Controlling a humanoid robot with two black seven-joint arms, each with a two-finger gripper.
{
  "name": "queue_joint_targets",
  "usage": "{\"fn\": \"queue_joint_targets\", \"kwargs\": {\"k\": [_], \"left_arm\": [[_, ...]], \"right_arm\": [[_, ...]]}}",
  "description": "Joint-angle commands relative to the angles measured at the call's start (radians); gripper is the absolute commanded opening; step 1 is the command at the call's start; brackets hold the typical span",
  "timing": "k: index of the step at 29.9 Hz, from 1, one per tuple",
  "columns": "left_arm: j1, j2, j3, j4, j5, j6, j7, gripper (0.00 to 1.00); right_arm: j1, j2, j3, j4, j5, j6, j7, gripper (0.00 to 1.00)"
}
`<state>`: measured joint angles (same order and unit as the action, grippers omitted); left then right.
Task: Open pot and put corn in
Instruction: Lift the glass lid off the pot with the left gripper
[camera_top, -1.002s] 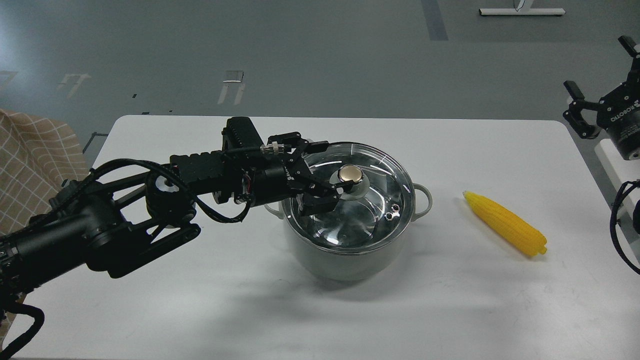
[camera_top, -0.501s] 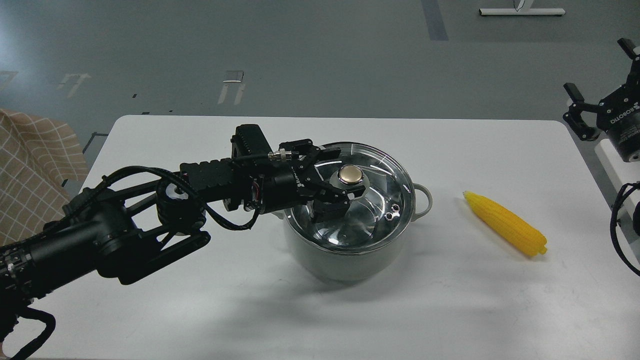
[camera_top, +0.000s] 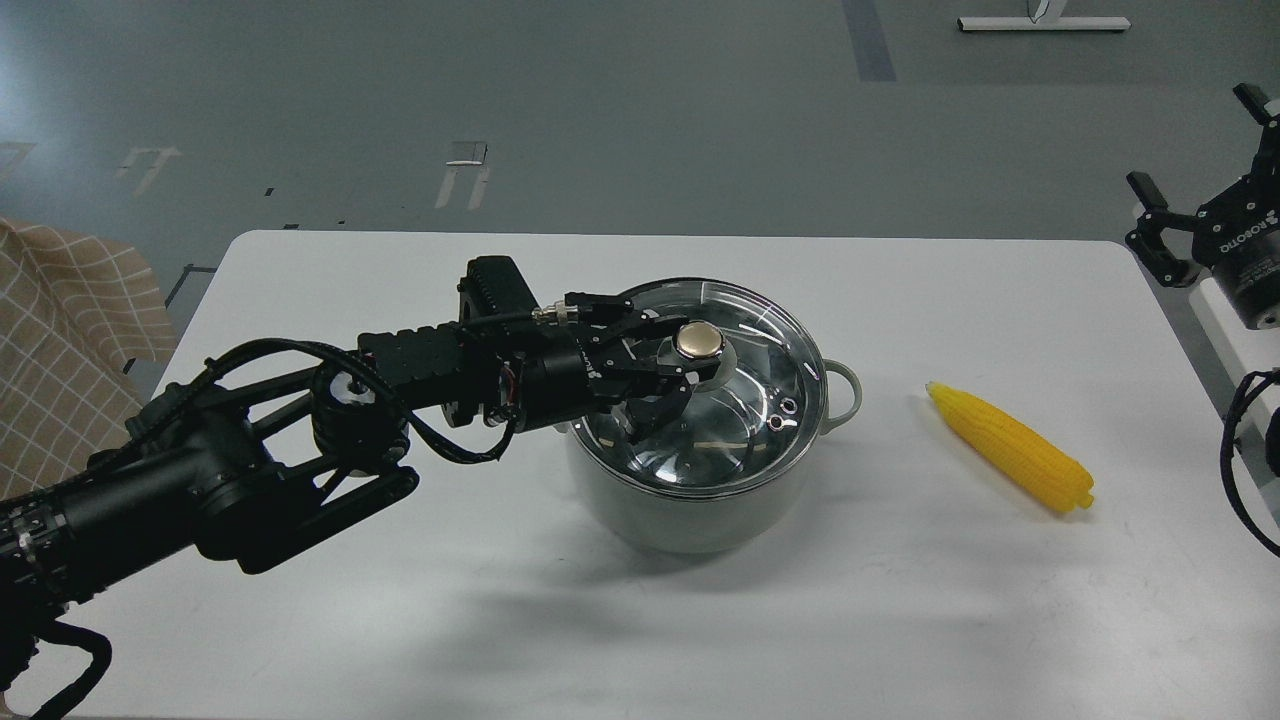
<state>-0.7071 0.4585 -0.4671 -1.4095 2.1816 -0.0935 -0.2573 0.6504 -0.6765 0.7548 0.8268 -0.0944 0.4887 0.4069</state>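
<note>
The pale grey-green pot stands mid-table under a glass lid with a gold knob. My left gripper reaches in from the left over the lid. Its two fingers sit on either side of the knob's stem and are closed on it. The lid sits flat on the pot's rim. The yellow corn lies on the table to the right of the pot, pointed end toward the pot. My right gripper is open and empty, held high beyond the table's right edge, far from the corn.
The white table has bare surface in front of and to the left of the pot. A checked cloth hangs at the far left. A white ledge sits under the right gripper.
My left gripper moved right onto the knob and closed its fingers around the stem. The pot and its lid then shifted a little back and left. The corn stayed still and the right gripper only barely sank.
</note>
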Motion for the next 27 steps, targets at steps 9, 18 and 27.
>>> {"fn": "queue_joint_targets", "kwargs": {"k": [9, 18, 27], "left_arm": [[-0.012, 0.011, -0.013, -0.026, 0.000, 0.000, -0.002, 0.08], [-0.048, 0.204, -0.076, -0.158, 0.000, -0.002, -0.020, 0.08], [0.015, 0.601, -0.093, -0.227, -0.081, 0.154, -0.085, 0.09]], "right_arm": [[-0.001, -0.002, 0.000, 0.000, -0.001, 0.000, 0.000, 1.00], [-0.001, -0.002, 0.001, 0.000, -0.001, 0.000, 0.000, 1.00], [-0.001, -0.003, 0.006, 0.000, 0.001, 0.000, 0.000, 1.00]]}}
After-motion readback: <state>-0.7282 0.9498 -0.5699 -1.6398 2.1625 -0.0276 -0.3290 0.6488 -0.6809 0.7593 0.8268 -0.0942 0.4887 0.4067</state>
